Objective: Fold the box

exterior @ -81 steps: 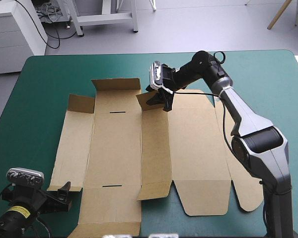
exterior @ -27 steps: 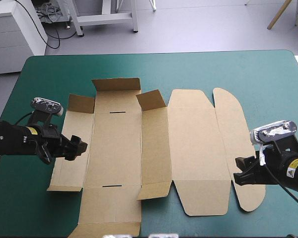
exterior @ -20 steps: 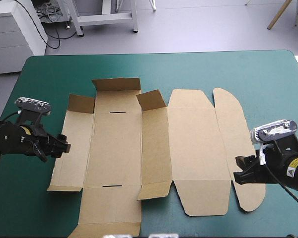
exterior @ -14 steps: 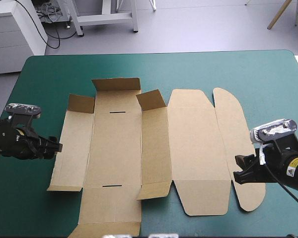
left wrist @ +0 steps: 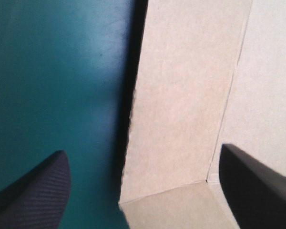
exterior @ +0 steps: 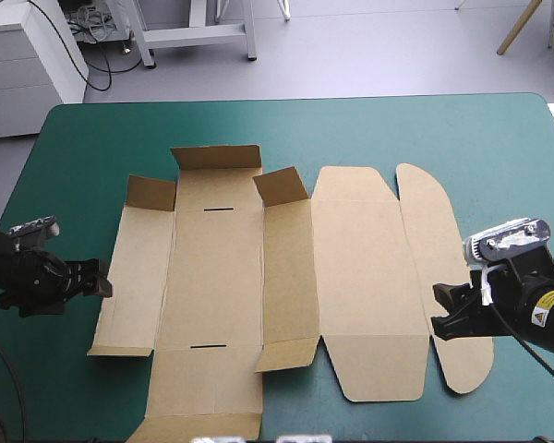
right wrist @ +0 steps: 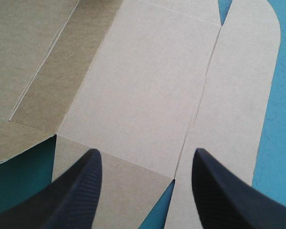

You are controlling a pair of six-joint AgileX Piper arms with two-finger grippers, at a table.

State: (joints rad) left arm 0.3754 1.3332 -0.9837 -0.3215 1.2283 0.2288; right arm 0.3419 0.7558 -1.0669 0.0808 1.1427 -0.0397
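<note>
- Bare worktop (exterior: pixel 369 129) along far edge and both far corners: free passage.
- Flat box (exterior: pixel 360 277) mid-worktop; upturned flaps (exterior: pixel 282 186) along its far side obstruct.
- At its left and right edges: left pincer (exterior: pixel 102 279), right pincer (exterior: pixel 441 314).

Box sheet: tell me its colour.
The box is plain brown, best seen in the high view.

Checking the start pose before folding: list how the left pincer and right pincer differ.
The left pincer straddles the left edge of the box, one finger over the teal-green cover; the right pincer straddles a crease, both fingers over board. The left pincer is by a side panel, the right pincer by the rounded flap. Both are open, gripping nothing.
</note>
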